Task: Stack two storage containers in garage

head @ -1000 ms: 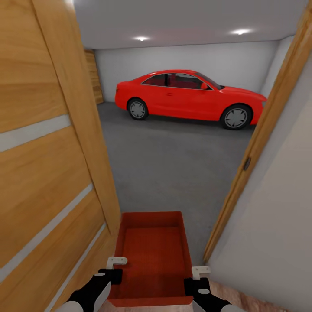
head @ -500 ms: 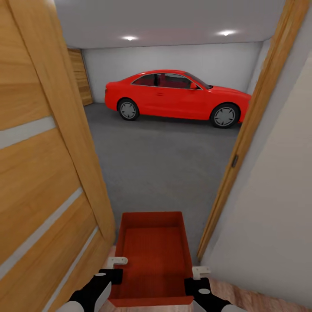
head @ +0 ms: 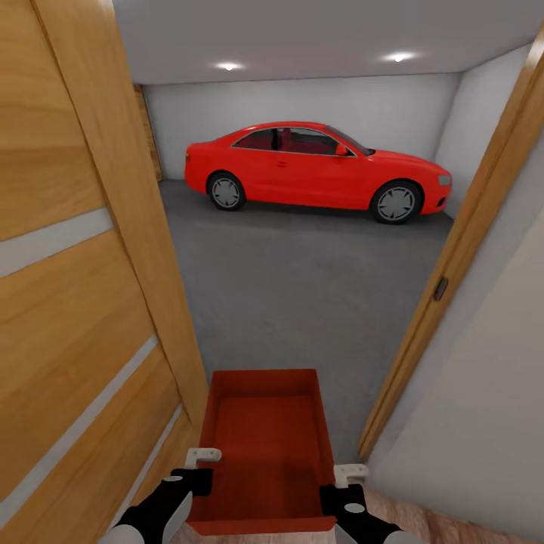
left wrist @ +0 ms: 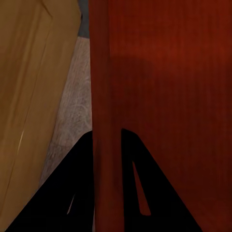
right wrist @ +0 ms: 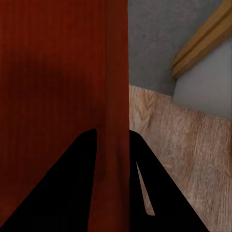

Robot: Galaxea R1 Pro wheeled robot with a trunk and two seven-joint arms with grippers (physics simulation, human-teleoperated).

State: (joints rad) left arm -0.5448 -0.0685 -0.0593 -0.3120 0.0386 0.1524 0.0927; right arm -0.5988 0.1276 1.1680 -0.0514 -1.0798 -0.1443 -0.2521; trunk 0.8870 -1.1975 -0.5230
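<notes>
Carrying step: one container (head: 266,446) held at the garage doorway, over the threshold. Left gripper (left wrist: 107,145) fingers pinch its left wall, right gripper (right wrist: 112,142) fingers pinch the right wall. Next: roll fwd between door (head: 83,302) & frame (head: 453,264), lower onto grey floor (head: 302,279) short of the car (head: 317,168).

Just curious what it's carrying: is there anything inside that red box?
The storage container looks empty: its bare red bottom shows. The near corners, by the left hand and right hand, are partly hidden by the grippers.
</notes>
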